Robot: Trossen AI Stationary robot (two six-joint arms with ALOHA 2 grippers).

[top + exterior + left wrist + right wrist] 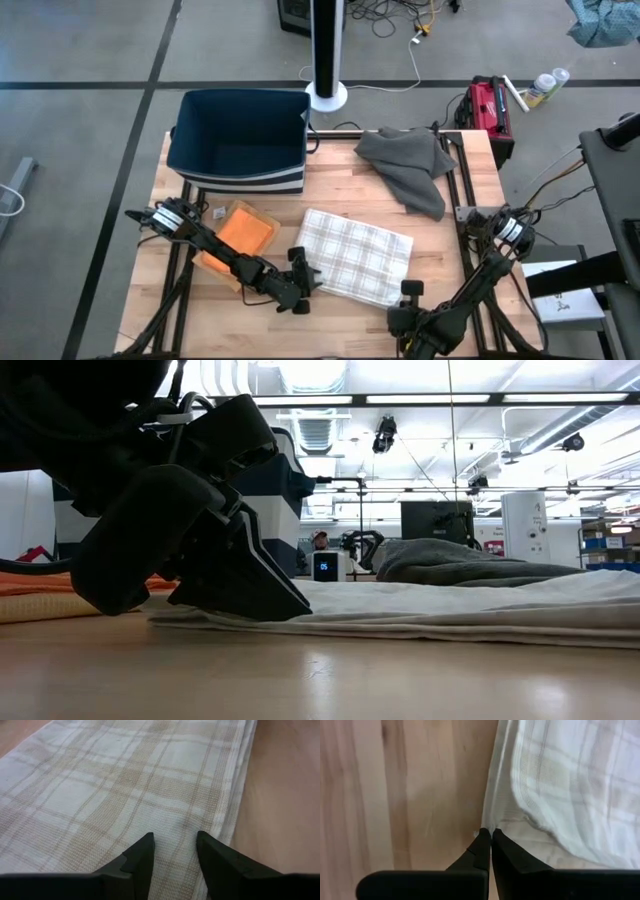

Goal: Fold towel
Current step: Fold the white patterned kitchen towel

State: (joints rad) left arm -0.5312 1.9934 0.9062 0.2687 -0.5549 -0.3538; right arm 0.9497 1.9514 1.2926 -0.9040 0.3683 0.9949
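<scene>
A folded white towel with tan checks (355,255) lies flat on the middle of the wooden table (480,200). My left gripper (174,842) stands open at the towel's near left part, its fingers slanting down over the cloth. It also shows large in the low view (285,605). My right gripper (491,836) is shut at the towel's near right edge (398,298), pointing steeply down. My left gripper is open, with the tip of its lower finger (295,610) down on the towel's top layer near its left edge (220,827), slanting in from the table's left. The towel lies flat under it. My right gripper pinches the towel's edge (489,826) at its very fingertips, from above. The cloth runs up to the tips in a narrow ridge, while the rest lies on the table. One layer or several, I cannot tell.
An orange cloth (240,235) lies left of the checked towel, under my left arm. A grey cloth (410,165) lies crumpled at the far right. A dark blue basket (240,140) stands at the far left. Bare wood shows along the near edge.
</scene>
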